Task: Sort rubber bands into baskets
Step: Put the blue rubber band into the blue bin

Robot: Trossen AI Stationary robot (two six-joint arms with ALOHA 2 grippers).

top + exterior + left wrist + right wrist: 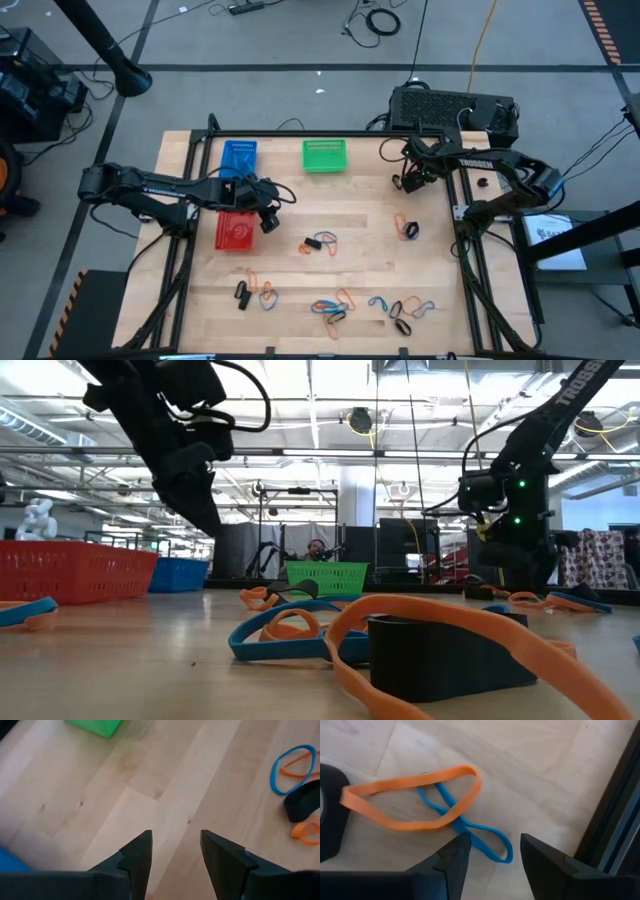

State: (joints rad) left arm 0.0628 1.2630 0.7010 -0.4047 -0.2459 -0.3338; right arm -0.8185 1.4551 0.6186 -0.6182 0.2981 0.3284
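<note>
Three mesh baskets stand on the table: blue [239, 158] at the far left, green [324, 156] at the far middle, red [237, 232] in front of the blue one. Blue, orange and black rubber bands lie loose in the middle [320, 243], on the right [406, 228] and along the near edge [330, 308]. My left gripper [270, 208] hangs open and empty over bare wood [175, 855], just right of the red basket. My right gripper [410, 180] is open and empty [492, 857] above an orange band [410, 800] crossed over a blue band [470, 827].
A black metal frame [300, 133] runs along the table's far edge, with side rails [615, 820] close to my right gripper. A black box [450, 108] sits behind the far right corner. Bare wood lies between the baskets and the bands.
</note>
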